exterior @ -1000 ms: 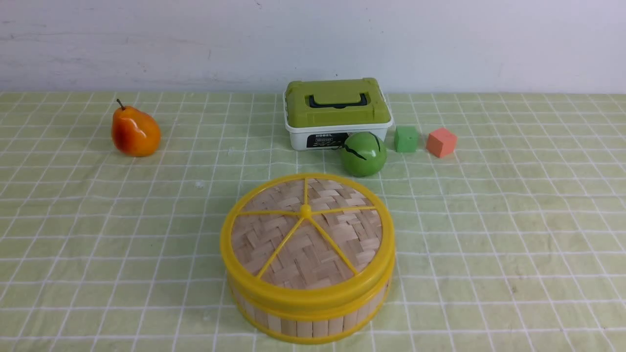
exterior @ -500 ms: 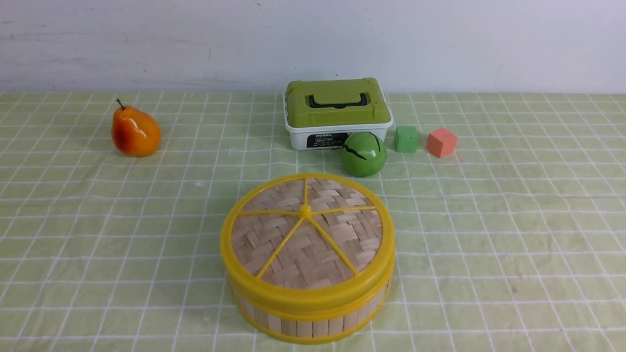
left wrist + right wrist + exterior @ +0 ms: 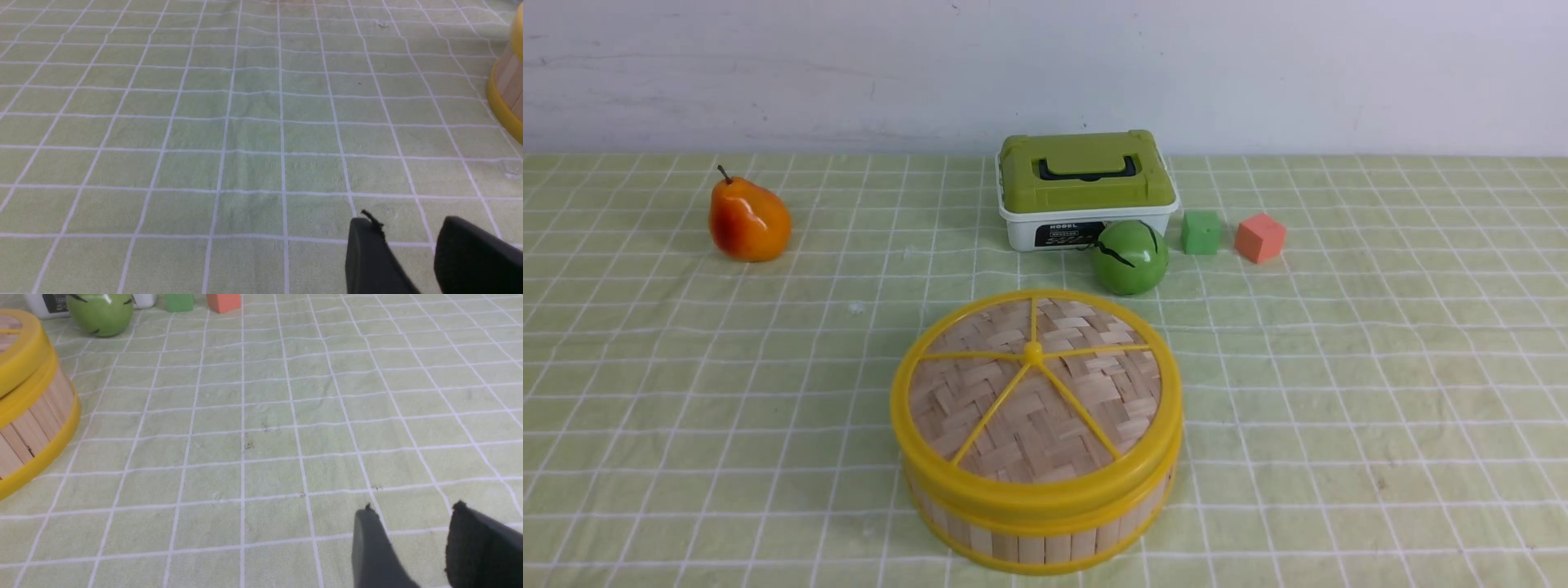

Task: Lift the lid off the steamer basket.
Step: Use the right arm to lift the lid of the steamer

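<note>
Left gripper [image 3: 408,228]: fingers apart, holding nothing, over bare cloth [image 3: 204,122] to the left of the basket.
Lid [image 3: 1033,392]: round, so no long axis. Seated flat on the steamer basket [image 3: 1037,535], centre and near in the scene, knob [image 3: 1033,353] uppermost. Not yet lifted.
Right gripper [image 3: 412,514]: fingers apart, empty, over cloth to the right of the basket.
Basket lies between the two grippers. The right wrist view shows more of its wall, so that arm is probably nearer, though not surely.
</note>
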Action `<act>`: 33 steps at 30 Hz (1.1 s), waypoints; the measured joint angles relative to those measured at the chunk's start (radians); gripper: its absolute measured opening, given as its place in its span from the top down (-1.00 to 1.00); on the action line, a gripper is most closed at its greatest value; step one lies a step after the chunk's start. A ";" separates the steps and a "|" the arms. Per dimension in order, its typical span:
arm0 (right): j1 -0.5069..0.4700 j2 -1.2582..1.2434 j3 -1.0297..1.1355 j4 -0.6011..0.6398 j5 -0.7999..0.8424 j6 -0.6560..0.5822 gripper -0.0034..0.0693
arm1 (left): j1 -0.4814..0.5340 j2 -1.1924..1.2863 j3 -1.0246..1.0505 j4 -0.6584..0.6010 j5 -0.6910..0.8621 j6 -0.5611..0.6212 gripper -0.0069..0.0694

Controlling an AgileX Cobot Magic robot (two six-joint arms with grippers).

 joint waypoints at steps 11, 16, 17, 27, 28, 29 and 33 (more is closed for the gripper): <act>0.000 0.000 0.000 0.000 0.000 0.000 0.24 | 0.000 0.000 0.000 0.000 0.000 0.000 0.19; 0.000 0.000 0.000 0.000 0.000 0.000 0.24 | 0.000 0.000 0.000 0.000 0.000 0.000 0.19; 0.000 0.000 0.000 0.000 0.000 0.000 0.24 | 0.000 0.000 0.000 0.000 0.000 0.000 0.19; 0.000 0.000 0.000 0.014 0.000 0.015 0.24 | 0.000 0.000 0.000 0.029 0.000 0.000 0.19; 0.000 0.000 0.000 0.058 -0.001 0.050 0.24 | 0.000 0.000 0.000 0.029 0.000 0.000 0.19; 0.000 0.000 0.000 0.079 -0.001 0.057 0.24 | 0.000 0.000 0.000 0.029 0.000 0.000 0.19; 0.000 0.000 0.005 0.473 -0.003 0.325 0.24 | 0.000 0.000 0.000 0.030 0.000 0.000 0.19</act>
